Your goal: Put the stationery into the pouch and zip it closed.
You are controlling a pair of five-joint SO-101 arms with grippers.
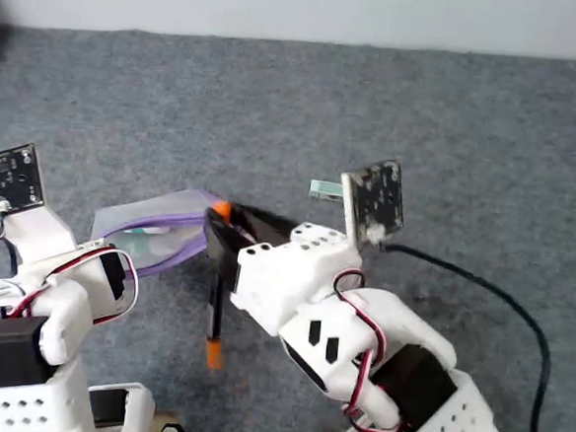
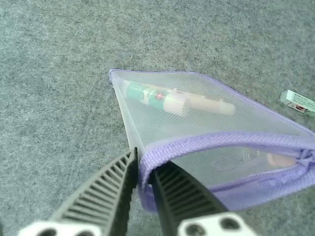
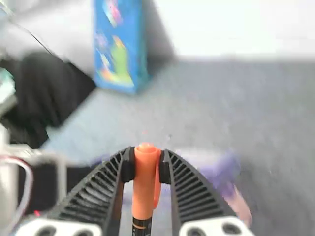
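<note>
Grey carpet [image 1: 453, 119] covers the whole table and runs back to a plain white wall [image 1: 302, 9]. Over in the right wrist view, a bright blue box [image 3: 118, 44] stands upright where carpet meets wall. Just beside it sits a dark bulky shape [image 3: 44, 93], too blurred to name.

Jaws pinching purple zipper edge of pouch [image 2: 206, 128], white-green tube [image 2: 167, 100] inside, small block [image 2: 297, 102] nearby

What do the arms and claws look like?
The left arm and right arm are blocky white plastic with black motors and looped red wires. Each wrist carries a dark circuit board; a black cable trails off. The left claw and right claw have black ribbed fingers.
</note>
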